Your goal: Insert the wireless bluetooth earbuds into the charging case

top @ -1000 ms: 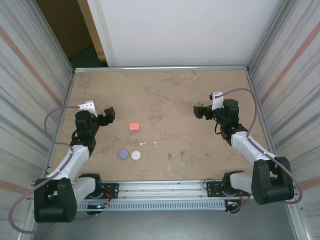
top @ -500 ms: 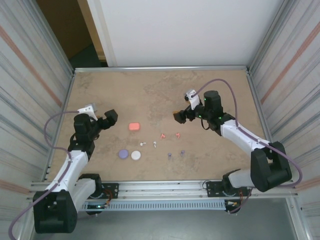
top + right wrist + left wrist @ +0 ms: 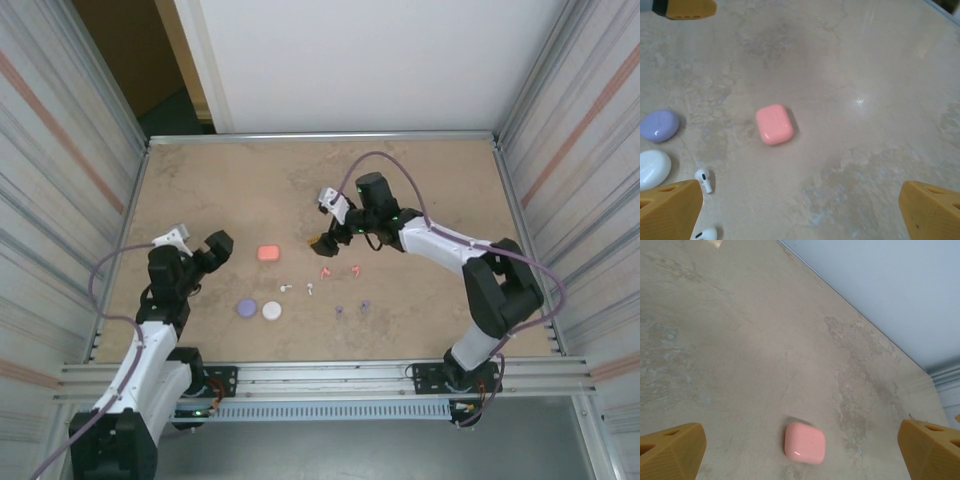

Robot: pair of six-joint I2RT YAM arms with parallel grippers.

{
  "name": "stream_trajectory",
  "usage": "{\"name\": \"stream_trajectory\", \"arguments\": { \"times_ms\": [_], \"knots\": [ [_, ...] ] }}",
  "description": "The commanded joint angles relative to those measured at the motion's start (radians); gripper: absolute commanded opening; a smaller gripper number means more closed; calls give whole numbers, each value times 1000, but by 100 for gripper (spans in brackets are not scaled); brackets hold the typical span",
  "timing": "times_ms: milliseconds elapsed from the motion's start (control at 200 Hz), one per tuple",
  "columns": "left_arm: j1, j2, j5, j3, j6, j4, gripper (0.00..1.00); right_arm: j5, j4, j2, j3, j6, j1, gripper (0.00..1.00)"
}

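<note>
The right tool point(image 3: 327, 238) hangs wide open and empty over the tabletop point(image 3: 420, 180), just beyond the pink earbuds point(image 3: 325, 270). To its left lies the pink case point(image 3: 267, 253), lid shut. On the case's far side the left tool point(image 3: 214, 246) faces it, also spread wide and holding nothing. Nearer the bases lie the white earbuds point(image 3: 285, 288) and purple earbuds point(image 3: 339, 311). The white case point(image 3: 271, 310) and purple case point(image 3: 246, 309) sit side by side at the near left.

This looks like the approach to a first pick. The right tool should go on left to the pink case and close gently across it, or it may skid away. The shut case probably needs pinning and opening first, likely a job for the right tool to start. Each bud should go to the case of its own colour.
</note>
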Motion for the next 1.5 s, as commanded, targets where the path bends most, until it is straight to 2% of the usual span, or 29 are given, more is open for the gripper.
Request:
{"name": "stream_trajectory", "arguments": {
  "times_ms": [0,356,812,1318,1358,1493],
  "knots": [
    [-4,-52,-48,-14,-13,-61,99,-11,-57,69,78,-75,36,100],
    [-1,-183,-113,7,79,-218,99,-6,-127,275,259,-155,118,100],
    [-1,-201,-119,4,104,-243,99,37,-272,475,470,-217,174,98],
    [-1,-210,-122,-5,100,-251,99,95,-378,591,593,-245,213,91],
    [-2,-213,-122,-6,97,-251,99,98,-388,599,603,-245,214,95],
    [-2,-221,-125,-10,95,-255,99,104,-403,615,623,-244,218,95]
  ]
}}
